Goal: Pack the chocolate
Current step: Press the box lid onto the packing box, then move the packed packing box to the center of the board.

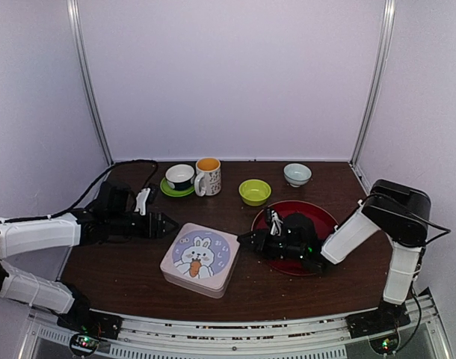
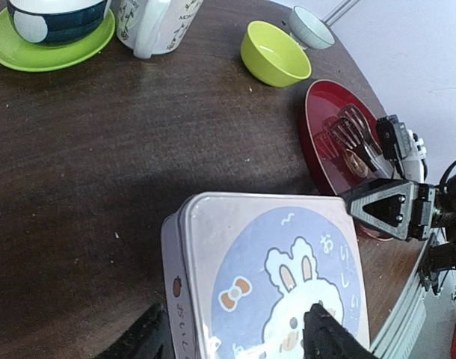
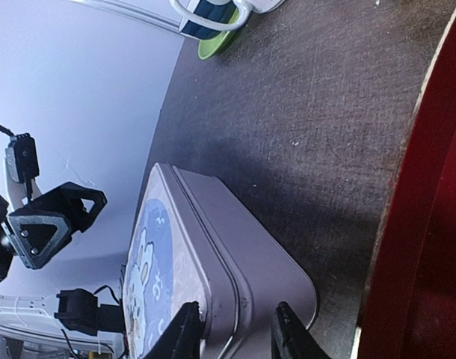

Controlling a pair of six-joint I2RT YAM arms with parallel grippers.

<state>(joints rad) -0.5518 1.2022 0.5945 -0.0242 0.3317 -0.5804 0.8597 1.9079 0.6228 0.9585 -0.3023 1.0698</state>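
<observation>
My left hand [image 1: 168, 222] and right hand [image 1: 244, 239] flank the shut tin [image 1: 198, 258]; the chocolate [image 2: 356, 162] sits on the red plate [image 1: 321, 213].

On the dark table [image 1: 123, 277] the tin lies flat, nearly square with no clear long side. A rabbit [image 2: 291, 288] holding a carrot is on its lid, and Japanese characters curve along the rim of the blue circle. My left fingers are partly open just beside the tin's left corner. My right fingers stand partly apart at its right corner, and I cannot tell if they touch it. Behind are a green bowl [image 1: 255, 191] and a mug [image 1: 208, 176] whose print is too small to read. On the plate, beside the tongs [image 2: 351, 134], I make out one small round brown piece, too tiny to show any pointing.
</observation>
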